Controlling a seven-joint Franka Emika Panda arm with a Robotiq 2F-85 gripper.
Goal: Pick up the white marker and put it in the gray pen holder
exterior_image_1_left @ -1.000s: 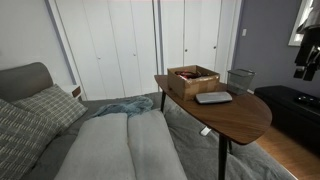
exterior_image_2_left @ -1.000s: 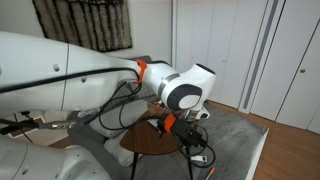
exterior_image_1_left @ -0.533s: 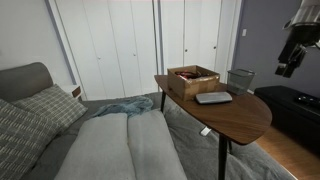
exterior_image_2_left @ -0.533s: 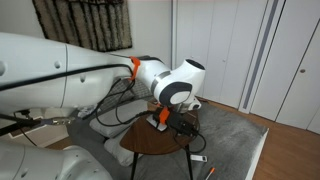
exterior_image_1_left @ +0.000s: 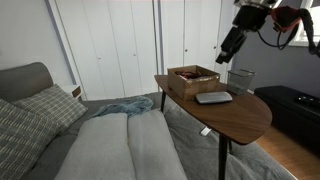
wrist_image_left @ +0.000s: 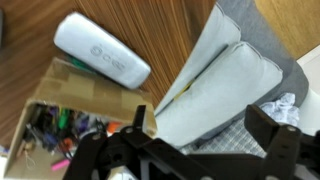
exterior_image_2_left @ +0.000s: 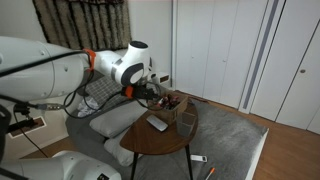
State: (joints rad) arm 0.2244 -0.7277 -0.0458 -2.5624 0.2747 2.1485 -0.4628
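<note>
In an exterior view the hand [exterior_image_1_left: 228, 45] hangs in the upper right of the frame, above the cardboard box [exterior_image_1_left: 193, 78] and clear of the table [exterior_image_1_left: 240, 118]. It is too dark there to read its fingers. The wrist view fills that in: the hand [wrist_image_left: 200, 125] reaches in from the bottom edge with its dark fingers spread wide and nothing visible between them, over pale cushions [wrist_image_left: 225, 75].

The wrist view looks down into the cardboard box, at lower left, which is crowded with coloured pens. The flat gray slab [wrist_image_left: 100, 50] lies beside it at upper left.

The gray pen holder [exterior_image_1_left: 241, 78] stands upright near the right end of the table, just right of the box, and falls outside the wrist view. The white marker lies on the floor below the table.

In an exterior view the arm enters from the left with the hand [exterior_image_2_left: 150, 92] above the box. Only there do two small items [exterior_image_2_left: 198, 159] show, on the floor at the bottom of the frame.
</note>
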